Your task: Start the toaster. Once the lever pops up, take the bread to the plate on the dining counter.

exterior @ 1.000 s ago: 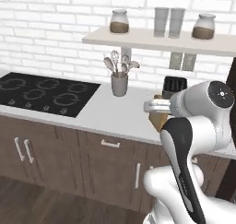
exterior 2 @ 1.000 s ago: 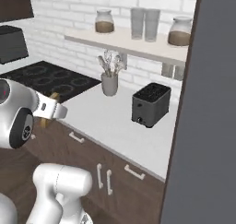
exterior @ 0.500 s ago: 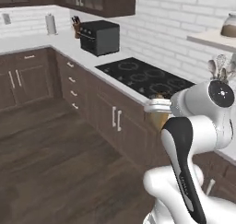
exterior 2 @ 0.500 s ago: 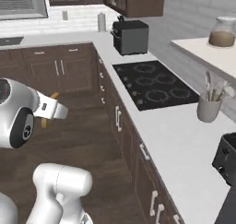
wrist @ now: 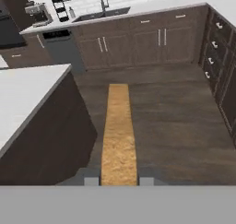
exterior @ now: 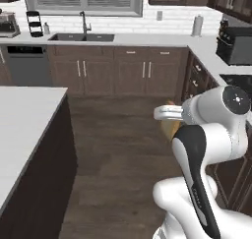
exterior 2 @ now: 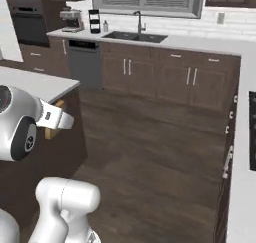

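My gripper [wrist: 119, 179] is shut on the bread [wrist: 119, 134], a golden-tan slice seen edge-on as a long strip running away between the two fingertips. In the left base view the gripper [exterior: 166, 120] hangs over the wood floor with the bread [exterior: 170, 131] showing tan below the white hand. From the right base view the gripper [exterior 2: 55, 121] and the bread [exterior 2: 49, 133] sit just beside the dining counter [exterior 2: 31, 82]. That wide white slab [exterior: 24, 116] lies to my left [wrist: 23, 98]. The toaster and the plate are out of view.
Dark wood cabinets with a sink [exterior: 82, 36] and a dishwasher [exterior: 28, 65] line the far wall. A black appliance [exterior: 235, 45] and a cooktop [exterior: 240, 80] sit on the right-hand worktop. Open wood floor [exterior: 118, 149] lies between the island and the cabinets.
The whole picture has swung from the stove wall round to the sink wall and the island, so the base has turned. The bread stays in my gripper as before.
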